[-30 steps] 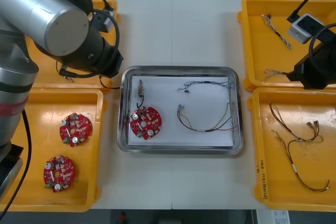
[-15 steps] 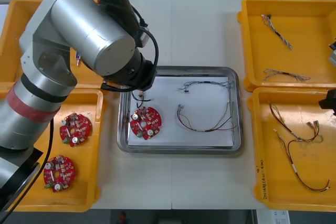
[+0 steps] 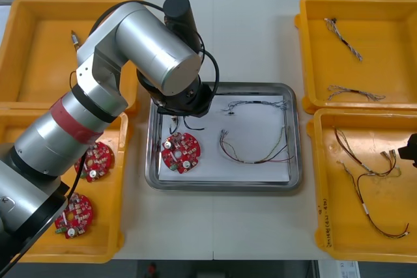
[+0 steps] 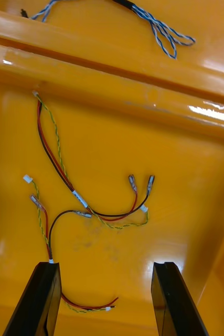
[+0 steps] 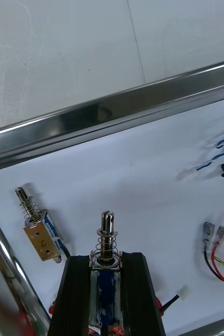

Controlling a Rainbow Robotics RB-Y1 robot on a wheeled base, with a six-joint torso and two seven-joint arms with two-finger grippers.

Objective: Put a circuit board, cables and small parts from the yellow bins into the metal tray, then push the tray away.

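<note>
- My left arm reaches over the metal tray. The left gripper hangs above the white inside, and the rim runs across well past the fingertips.
- My right gripper hovers over a yellow bin, fingers spread wide with nothing gripped.
- The red circuit board lies in the tray, right by the left fingers.
- Red and yellow cables sprawl on the bin floor just ahead of the right fingers.
- A blue and white cable lies in the tray, ahead of the left fingers and off to one side.
- The small metal part is pinched between the left fingers, with its spring end poking past the tips.
- A second small metal part lies near the left fingers on the other side, not touching them.
</note>
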